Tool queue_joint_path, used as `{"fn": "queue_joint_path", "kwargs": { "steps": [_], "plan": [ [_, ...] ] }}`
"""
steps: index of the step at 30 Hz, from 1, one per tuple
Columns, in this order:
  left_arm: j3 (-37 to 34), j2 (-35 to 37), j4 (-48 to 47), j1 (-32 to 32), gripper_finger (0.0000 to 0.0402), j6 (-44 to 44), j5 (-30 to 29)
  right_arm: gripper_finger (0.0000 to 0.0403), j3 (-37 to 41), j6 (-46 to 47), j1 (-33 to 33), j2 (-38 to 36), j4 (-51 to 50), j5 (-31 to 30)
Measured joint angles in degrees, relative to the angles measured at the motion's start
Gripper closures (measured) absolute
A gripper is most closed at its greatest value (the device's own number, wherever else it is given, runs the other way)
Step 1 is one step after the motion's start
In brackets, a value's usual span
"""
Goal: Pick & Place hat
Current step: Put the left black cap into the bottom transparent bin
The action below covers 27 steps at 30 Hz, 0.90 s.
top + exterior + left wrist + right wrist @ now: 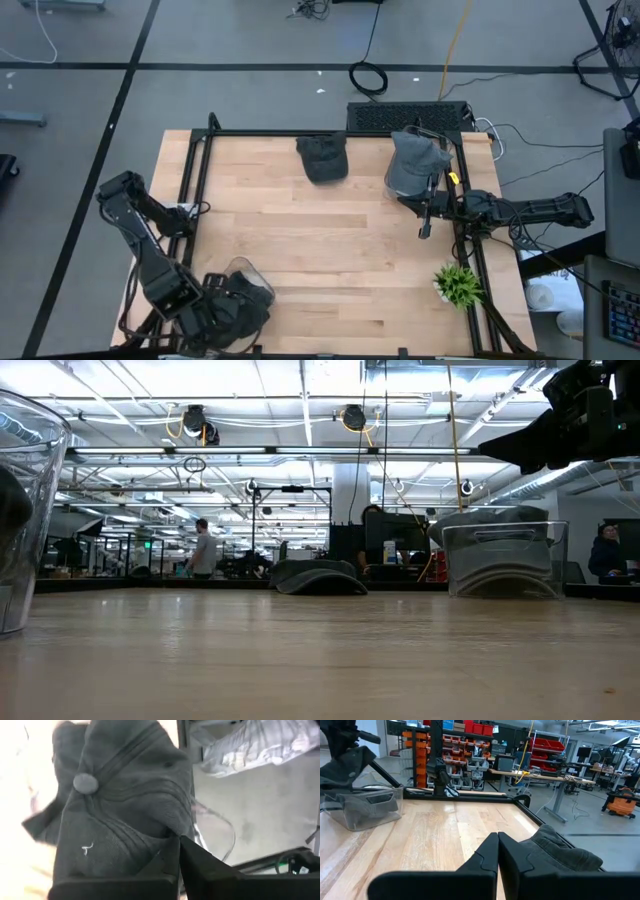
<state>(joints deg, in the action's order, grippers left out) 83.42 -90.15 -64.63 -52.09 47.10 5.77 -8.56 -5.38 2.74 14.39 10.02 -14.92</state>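
Note:
A dark grey cap with a top button fills the left wrist view, and my left gripper is shut at its edge. This is at the table's near left, over a clear container. A second dark cap lies flat by the far rail. A lighter grey cap sits on another clear container at the far right. My right gripper is shut, hovers above the wood near that container and touches nothing. My left gripper pinches a fold of the dark cap's crown fabric between its two fingers. The cap hangs at the clear container; in the right wrist view its body shows above the container's rim. How deep it reaches into the container, I cannot tell.
A black frame rail runs around the table. A small green plant stands at the near right edge. A black mesh-like panel and cables lie beyond the far rail. The bare wood in the middle is open.

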Motion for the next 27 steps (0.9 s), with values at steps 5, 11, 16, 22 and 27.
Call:
{"fn": "queue_joint_path", "kwargs": {
  "steps": [5,11,16,22,27],
  "plan": [
    [0.0,0.0,-0.45,1.54,0.0398,1.5,-3.58,0.0403,0.0,0.0,0.0,0.0,0.0,0.0],
    [0.0,0.0,-4.41,3.39,0.036,10.65,-4.08,0.0403,0.0,0.0,-0.01,-0.01,0.0,0.0],
    [0.0,0.0,-5.87,3.86,0.0322,16.63,-6.16,0.0403,0.0,-0.01,0.01,0.0,0.0,0.0],
    [1.45,0.54,-5.39,4.12,0.0287,16.17,-5.5,0.0403,0.0,0.0,-0.01,0.0,0.0,0.0],
    [1.99,1.6,-6.06,0.26,0.029,27.64,-6.14,0.0403,0.0,-0.01,0.01,0.0,0.0,0.0]
  ]
}}
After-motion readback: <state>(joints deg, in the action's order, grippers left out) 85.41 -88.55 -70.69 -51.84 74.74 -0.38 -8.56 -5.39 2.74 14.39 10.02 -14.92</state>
